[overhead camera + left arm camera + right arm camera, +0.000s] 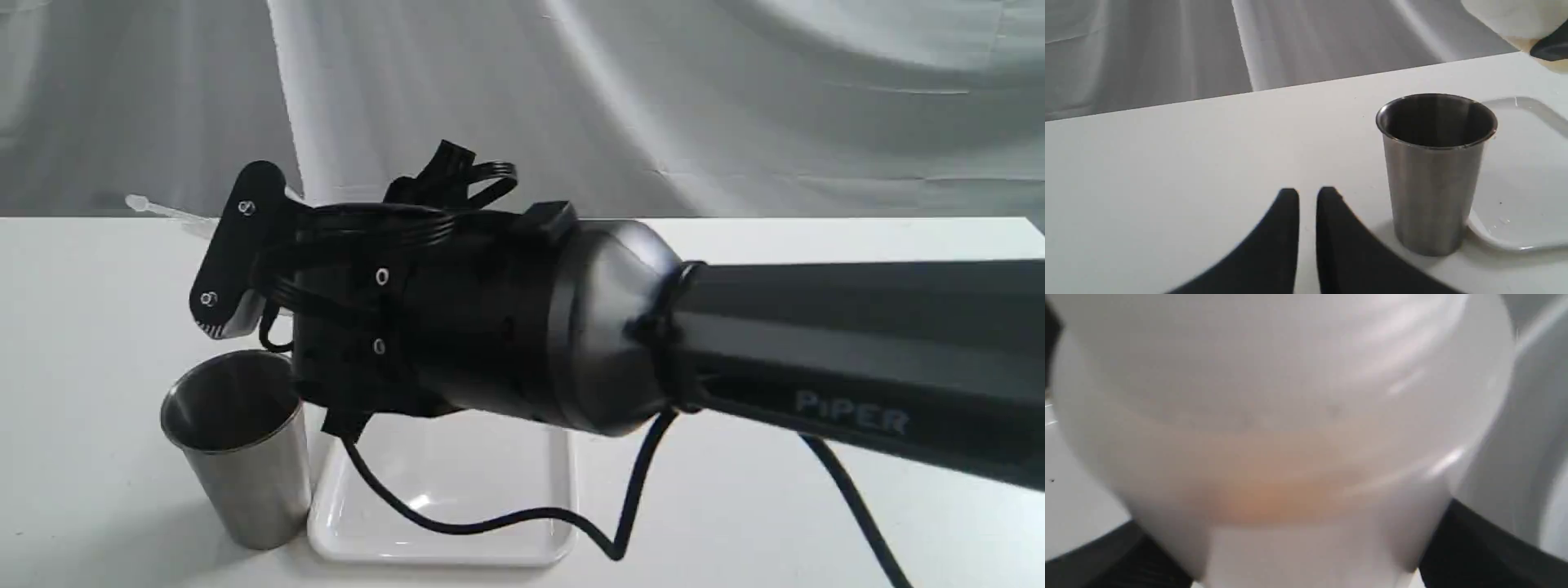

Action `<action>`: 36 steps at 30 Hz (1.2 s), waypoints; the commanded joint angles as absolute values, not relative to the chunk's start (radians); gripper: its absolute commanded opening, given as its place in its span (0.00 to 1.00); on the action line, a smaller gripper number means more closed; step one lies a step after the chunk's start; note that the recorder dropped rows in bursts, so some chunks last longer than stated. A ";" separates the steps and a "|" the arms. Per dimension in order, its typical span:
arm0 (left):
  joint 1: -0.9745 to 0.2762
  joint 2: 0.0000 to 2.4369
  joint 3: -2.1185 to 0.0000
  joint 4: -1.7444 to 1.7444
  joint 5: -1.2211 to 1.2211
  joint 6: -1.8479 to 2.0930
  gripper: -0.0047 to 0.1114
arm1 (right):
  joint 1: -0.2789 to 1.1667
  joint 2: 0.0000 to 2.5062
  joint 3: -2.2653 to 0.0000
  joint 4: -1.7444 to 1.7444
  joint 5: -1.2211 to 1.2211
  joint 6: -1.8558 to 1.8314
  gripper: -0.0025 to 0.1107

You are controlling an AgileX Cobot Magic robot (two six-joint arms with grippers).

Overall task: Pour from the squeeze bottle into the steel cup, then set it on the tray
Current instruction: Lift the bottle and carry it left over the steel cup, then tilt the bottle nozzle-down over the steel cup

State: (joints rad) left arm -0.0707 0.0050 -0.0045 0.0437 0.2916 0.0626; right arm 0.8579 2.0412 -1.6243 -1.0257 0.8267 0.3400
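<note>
Fingers (1478,551) of our right pincer (1298,555) are standing apart and hugging the squeeze bottle (1290,396), with the steel cup (245,482) lower down nearby.

The lower frame is filled by a white table (73,327), backed across the top by grey cloth (735,98) (creased, evenly lit).

The desk (82,367) is open to the left of the cup (237,449), giving a free approach from that side. The cup stands just beside the tray (457,555), with no passage between them. The right arm (816,343) and its pincer (237,253), clamped on the bottle (1290,416), span the space above both. A cable (490,518) droops low across the tray, blocking access from above.
</note>
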 commanded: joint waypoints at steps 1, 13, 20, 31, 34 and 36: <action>-0.074 0.000 0.000 0.044 0.285 0.061 0.11 | 0.859 2.042 -1.637 -1.090 0.829 0.361 0.39; -0.074 0.000 0.000 0.044 0.285 0.061 0.11 | 0.859 2.101 -1.637 -1.197 0.933 0.399 0.39; -0.074 0.000 0.000 0.044 0.285 0.061 0.11 | 0.869 2.133 -1.637 -1.264 1.028 0.483 0.39; -0.074 0.000 0.000 0.044 0.285 0.061 0.11 | 0.906 2.137 -1.637 -1.271 1.040 0.502 0.39; -0.074 0.000 0.000 0.044 0.285 0.061 0.11 | 0.919 2.137 -1.637 -1.275 1.043 0.502 0.39; -0.074 0.000 0.000 0.044 0.285 0.061 0.11 | 0.922 2.137 -1.637 -1.282 1.053 0.502 0.39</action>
State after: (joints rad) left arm -0.0707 0.0050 -0.0045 0.0437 0.2916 0.0626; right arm 0.9193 2.1428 -1.6267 -1.2287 1.0283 0.4958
